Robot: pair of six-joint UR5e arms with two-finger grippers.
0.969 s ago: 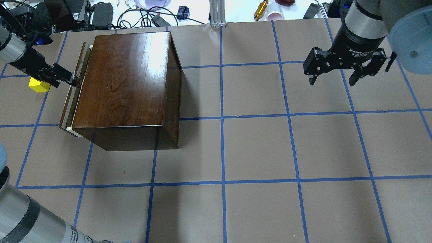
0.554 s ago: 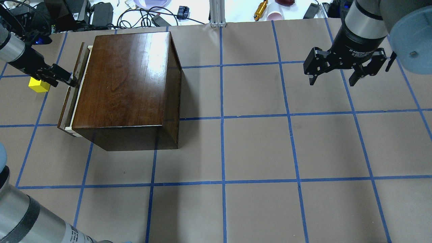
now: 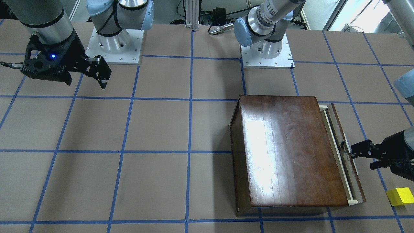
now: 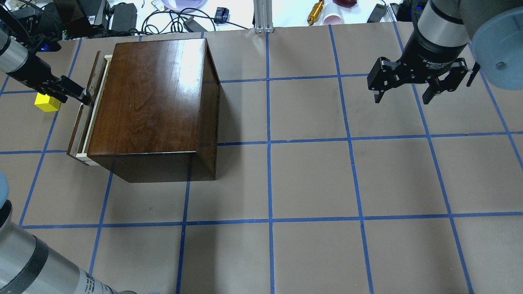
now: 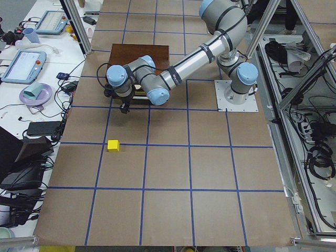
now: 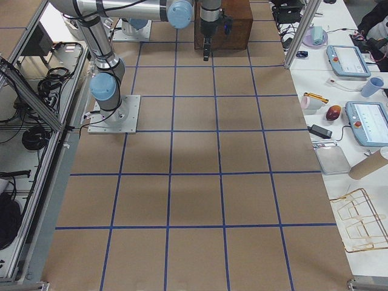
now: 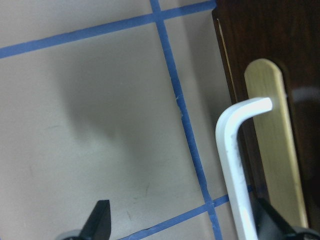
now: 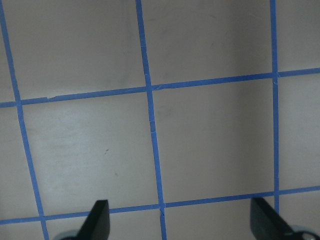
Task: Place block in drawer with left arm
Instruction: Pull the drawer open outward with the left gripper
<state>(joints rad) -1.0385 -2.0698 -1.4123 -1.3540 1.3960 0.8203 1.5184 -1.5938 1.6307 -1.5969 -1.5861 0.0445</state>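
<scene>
The yellow block (image 4: 45, 102) lies on the table left of the dark-brown box (image 4: 151, 98); it also shows in the front view (image 3: 400, 196). The drawer (image 4: 83, 119) stands pulled out a narrow way on the box's left side, showing a strip of pale wood. My left gripper (image 4: 81, 97) is at the drawer's front panel, between block and box. In the left wrist view its jaws stand wide apart (image 7: 185, 217), with the white handle (image 7: 230, 150) just inside the right finger, not pinched. My right gripper (image 4: 402, 98) hangs open and empty at the far right.
Cables, power bricks and small items lie beyond the table's far edge (image 4: 163, 16). The two arm bases (image 3: 114, 45) stand on the robot's side of the table. Blue tape lines cross the brown table.
The drawer has slid a little further out to the left, and my left gripper has moved left with its handle. The block and the right arm have not moved.
</scene>
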